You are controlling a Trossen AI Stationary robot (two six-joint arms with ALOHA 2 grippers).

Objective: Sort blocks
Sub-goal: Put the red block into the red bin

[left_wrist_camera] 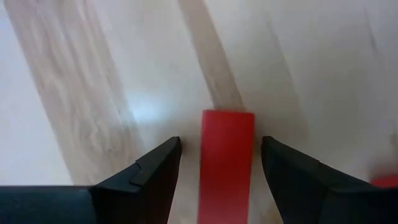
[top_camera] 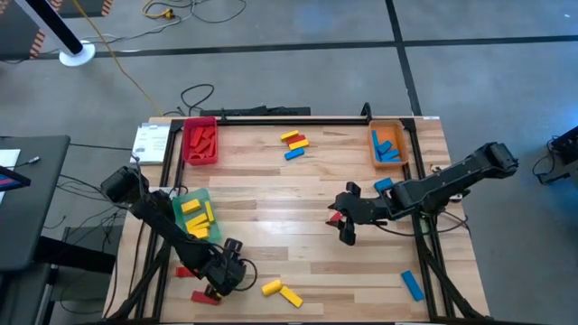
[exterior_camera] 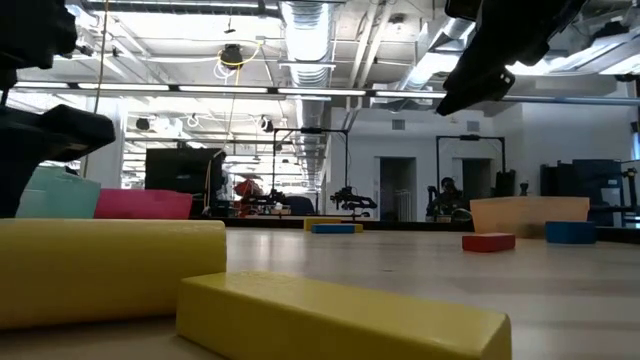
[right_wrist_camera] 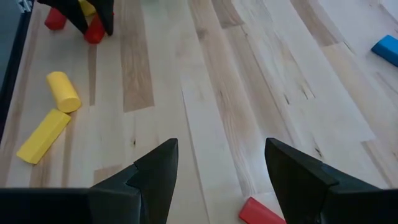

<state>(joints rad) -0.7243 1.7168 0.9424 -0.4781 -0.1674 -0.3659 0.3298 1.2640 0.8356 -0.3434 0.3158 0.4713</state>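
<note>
Red block [left_wrist_camera: 227, 163]: between the left pincer's [left_wrist_camera: 221, 180] spread fingers, ungripped.
Right pincer [right_wrist_camera: 221, 180]: open above the surface [right_wrist_camera: 205, 93].

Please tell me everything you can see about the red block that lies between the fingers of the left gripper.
The red block is a small rectangular bar of one plain red colour, with smooth flat faces and a straight end edge. It lies flat on the light wooden table, near the front left corner. The left gripper stands over it with its fingers open, one on each long side. A narrow gap shows at each side, so neither finger touches it. Its near end is out of view.
</note>
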